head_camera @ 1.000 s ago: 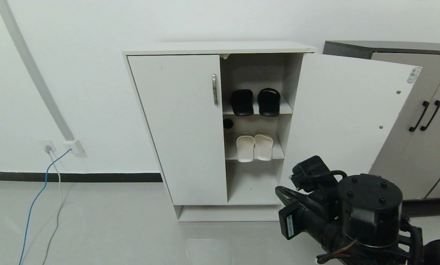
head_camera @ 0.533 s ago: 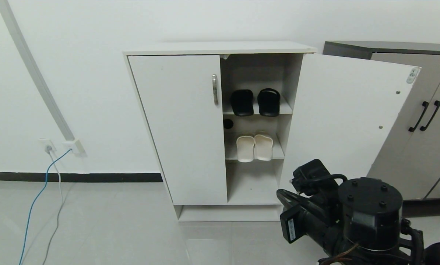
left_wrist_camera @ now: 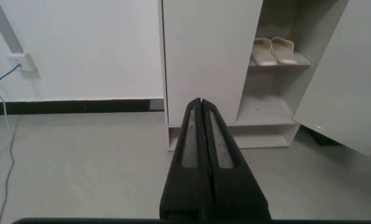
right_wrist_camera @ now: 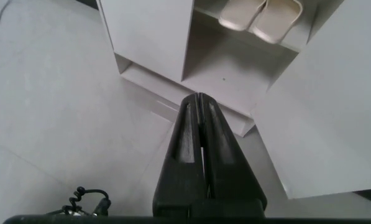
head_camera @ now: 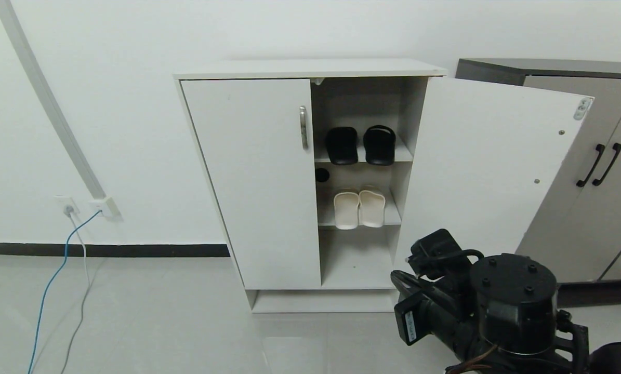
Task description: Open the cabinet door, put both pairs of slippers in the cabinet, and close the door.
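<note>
Far to the left of both claws, a wall socket [head_camera: 67, 206] carries a blue cable [head_camera: 48, 285] and a grey one that run down to the floor and are cut off at the lower edge of the head view.

The left claw [left_wrist_camera: 201, 101] has its two fingers pressed flat together, with nothing between them. It hangs above the floor tiles, well short of the white cabinet [head_camera: 310, 67]. Directly ahead of it stands the closed left door [head_camera: 253, 182], which hides that half of the interior. The metal handle [head_camera: 303, 127] sits on the door's inner edge.

Ahead of the left claw and to its right, the open half shows three levels. The black slippers [head_camera: 359, 145] lie side by side on the upper shelf. The white slippers [head_camera: 358, 208] lie side by side on the middle shelf, touching each other. A dark round object [head_camera: 321, 174] between the two shelves is half covered by the closed door's edge and cannot be identified.

The right claw [right_wrist_camera: 199, 96] is also drawn fully together and empty. It is above the floor, with the bare bottom compartment [right_wrist_camera: 235, 65] just ahead of its tips. The white pair beyond is cut off in the right wrist view.

Beside this claw, to its right, the open right door [head_camera: 487, 166] swings outward. Its lower corner is hidden behind the right arm [head_camera: 497, 306]. Farther right stands a grey cabinet [head_camera: 591, 171], partly screened by that door.
</note>
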### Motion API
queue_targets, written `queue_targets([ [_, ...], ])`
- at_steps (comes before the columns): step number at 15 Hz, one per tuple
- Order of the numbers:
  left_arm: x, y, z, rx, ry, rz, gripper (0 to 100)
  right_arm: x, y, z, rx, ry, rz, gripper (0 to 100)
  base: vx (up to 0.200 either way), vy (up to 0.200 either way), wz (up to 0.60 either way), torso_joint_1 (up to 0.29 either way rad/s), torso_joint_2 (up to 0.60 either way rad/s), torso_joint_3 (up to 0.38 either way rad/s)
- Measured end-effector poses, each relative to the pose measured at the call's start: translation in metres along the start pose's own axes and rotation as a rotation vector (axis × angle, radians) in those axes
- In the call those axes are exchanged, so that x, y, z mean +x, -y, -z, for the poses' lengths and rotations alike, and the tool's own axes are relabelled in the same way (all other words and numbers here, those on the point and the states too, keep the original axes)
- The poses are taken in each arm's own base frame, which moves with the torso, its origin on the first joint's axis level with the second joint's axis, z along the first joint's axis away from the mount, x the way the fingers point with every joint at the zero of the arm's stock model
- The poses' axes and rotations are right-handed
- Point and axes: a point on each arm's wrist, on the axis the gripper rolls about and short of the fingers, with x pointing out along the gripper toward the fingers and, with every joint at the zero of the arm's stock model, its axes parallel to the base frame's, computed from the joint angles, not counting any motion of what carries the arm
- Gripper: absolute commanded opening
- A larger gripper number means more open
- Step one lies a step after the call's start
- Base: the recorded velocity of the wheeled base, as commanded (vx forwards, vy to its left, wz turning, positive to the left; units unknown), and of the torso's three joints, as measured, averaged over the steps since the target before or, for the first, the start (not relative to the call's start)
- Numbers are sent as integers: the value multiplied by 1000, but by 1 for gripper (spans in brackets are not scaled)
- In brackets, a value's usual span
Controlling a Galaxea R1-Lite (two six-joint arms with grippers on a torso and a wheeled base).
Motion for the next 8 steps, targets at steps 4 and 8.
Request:
queue_targets([
  [4,0,0,0,0,-1,0,0,-1,0,3,-6,-10,-1,0,0,0,0,32,-443,-365],
  [8,0,0,0,0,-2,0,0,0,1,2,-4,-9,3,0,0,0,0,101,-460,-353],
])
